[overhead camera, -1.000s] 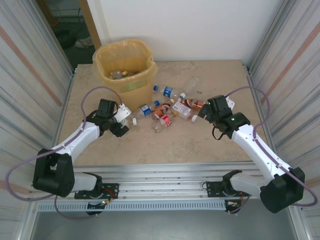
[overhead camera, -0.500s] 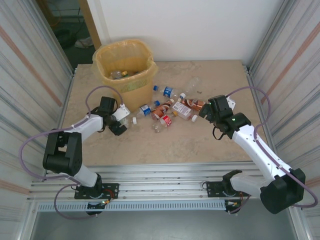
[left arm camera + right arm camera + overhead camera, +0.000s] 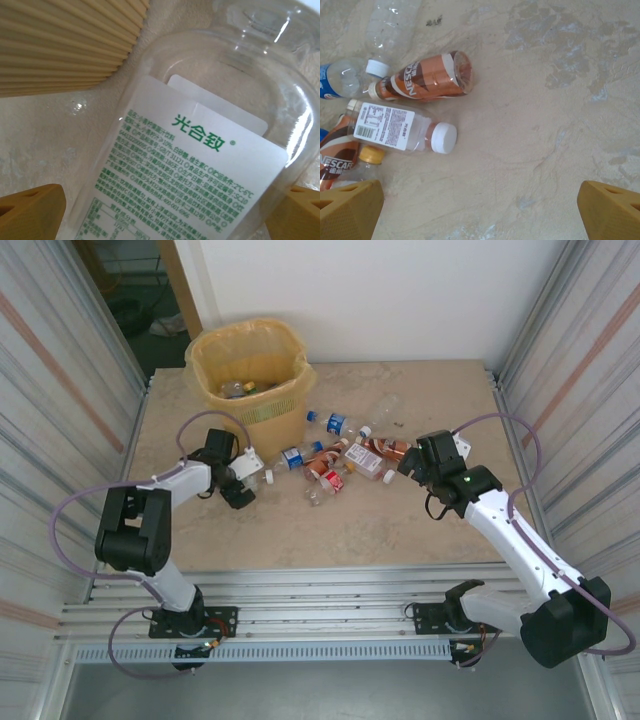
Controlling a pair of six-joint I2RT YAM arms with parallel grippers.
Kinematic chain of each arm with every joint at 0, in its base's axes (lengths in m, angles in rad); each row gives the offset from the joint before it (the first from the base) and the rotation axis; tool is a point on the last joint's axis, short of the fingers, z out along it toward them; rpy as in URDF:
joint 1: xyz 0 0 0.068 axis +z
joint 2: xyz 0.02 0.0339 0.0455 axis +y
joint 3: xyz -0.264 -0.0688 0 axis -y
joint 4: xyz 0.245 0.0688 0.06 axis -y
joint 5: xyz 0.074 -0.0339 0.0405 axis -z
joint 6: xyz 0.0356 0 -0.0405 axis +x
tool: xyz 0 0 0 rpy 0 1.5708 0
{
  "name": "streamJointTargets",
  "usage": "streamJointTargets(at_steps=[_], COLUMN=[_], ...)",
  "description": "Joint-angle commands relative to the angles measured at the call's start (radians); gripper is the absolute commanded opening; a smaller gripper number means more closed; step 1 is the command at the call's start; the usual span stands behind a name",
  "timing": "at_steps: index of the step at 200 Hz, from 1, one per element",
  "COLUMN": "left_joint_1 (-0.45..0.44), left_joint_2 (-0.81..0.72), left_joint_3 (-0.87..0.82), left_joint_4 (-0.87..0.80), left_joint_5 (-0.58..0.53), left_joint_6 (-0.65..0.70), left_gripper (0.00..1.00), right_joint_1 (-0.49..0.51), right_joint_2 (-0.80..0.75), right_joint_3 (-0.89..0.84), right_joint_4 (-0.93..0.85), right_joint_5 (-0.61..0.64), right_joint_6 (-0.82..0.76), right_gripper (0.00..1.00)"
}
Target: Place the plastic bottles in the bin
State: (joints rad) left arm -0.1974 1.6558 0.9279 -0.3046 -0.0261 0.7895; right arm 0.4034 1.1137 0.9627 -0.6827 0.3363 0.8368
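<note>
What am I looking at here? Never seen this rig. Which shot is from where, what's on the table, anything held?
Two robot arms, the left arm and the right arm, are bolted at the near edge of a table. The wide picture is from a fixed camera above and behind them. The two close-ups are from a camera on each wrist; the yellow blocks in their bottom corners are that arm's own fingers. On the table lie small plastic bottles beside a tall yellow bin. The left claw is open around a clear bottle lying next to the bin. The right claw is open over bare table, a brown bottle ahead of it. Nothing looks gripped yet.
</note>
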Motion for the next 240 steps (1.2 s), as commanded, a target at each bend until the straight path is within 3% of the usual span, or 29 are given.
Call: streamJointTargets(at_steps=[1,32,58,89,137,193,240], left_joint_1=[0.001,-0.013,-0.026,-0.037,-0.045,-0.101,-0.189], left_joint_2=[0.014,0.008,-0.003,0.002,0.026,-0.087,-0.264], left_joint_3=[0.029,0.018,-0.001,-0.005,0.008,0.009,0.043], left_joint_4=[-0.086,-0.142,-0.168,-0.167,-0.206,-0.263,-0.351], left_joint_5=[0.027,0.042,0.055,0.053,0.043,0.015,-0.021], left_joint_6=[0.009,-0.029,-0.057,-0.062,-0.062,-0.081,-0.108], left_gripper=[0.99,0.95,0.82,0.76,0.55,0.46,0.46], right_joint_1=[-0.006,-0.006,-0.006,-0.005,-0.007,-0.012,-0.013], right_joint_2=[-0.003,0.005,0.006,0.0,-0.025,-0.029,-0.026], right_joint_3=[-0.012,-0.014,-0.015,-0.015,-0.037,-0.036,-0.042], right_joint_4=[-0.015,-0.017,-0.017,-0.021,-0.027,-0.03,-0.025], right_joint_5=[-0.004,-0.004,-0.004,0.003,0.016,0.024,0.024], right_joint_6=[0.021,0.027,0.028,0.027,0.033,0.042,0.054], right_gripper=[0.98,0.98,0.98,0.98,0.98,0.98,0.98])
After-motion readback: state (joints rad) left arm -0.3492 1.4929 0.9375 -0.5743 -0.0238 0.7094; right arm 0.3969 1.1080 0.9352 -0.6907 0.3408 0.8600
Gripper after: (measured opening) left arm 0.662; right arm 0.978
